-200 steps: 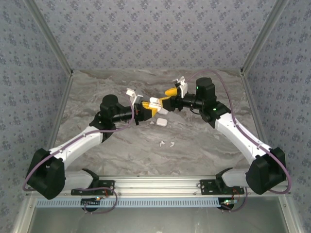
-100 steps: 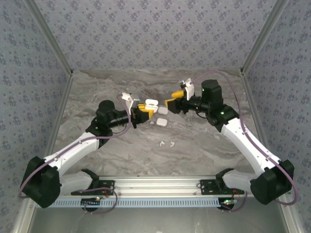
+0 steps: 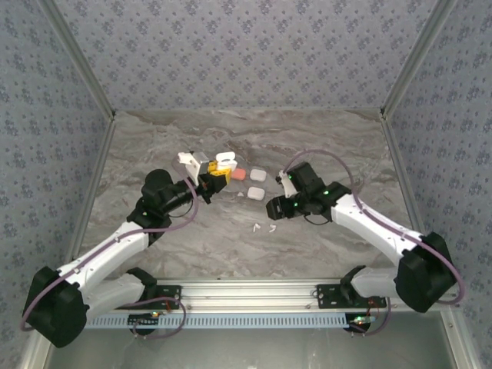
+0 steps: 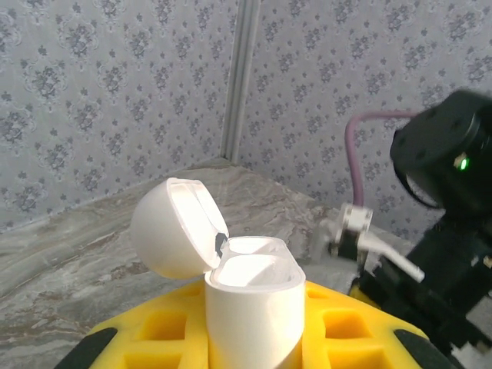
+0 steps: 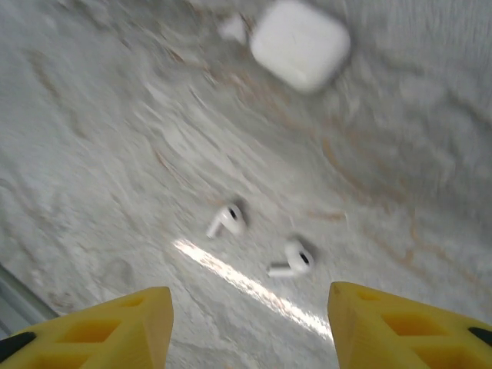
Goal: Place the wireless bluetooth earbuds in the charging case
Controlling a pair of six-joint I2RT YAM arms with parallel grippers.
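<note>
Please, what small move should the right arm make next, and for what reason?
Probably lower the open right claw onto one of the two white earbuds. They lie loose on the table just ahead of its fingers, and the left claw holds an open charging case that looks ready to receive one.

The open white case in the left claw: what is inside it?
Nothing sticks out above the rim of the case held by the left claw. Its front wall hides the wells inside.

Two white earbuds [image 5: 227,220] lie loose (not touching); the white charging case [image 4: 250,304] stands open.
</note>
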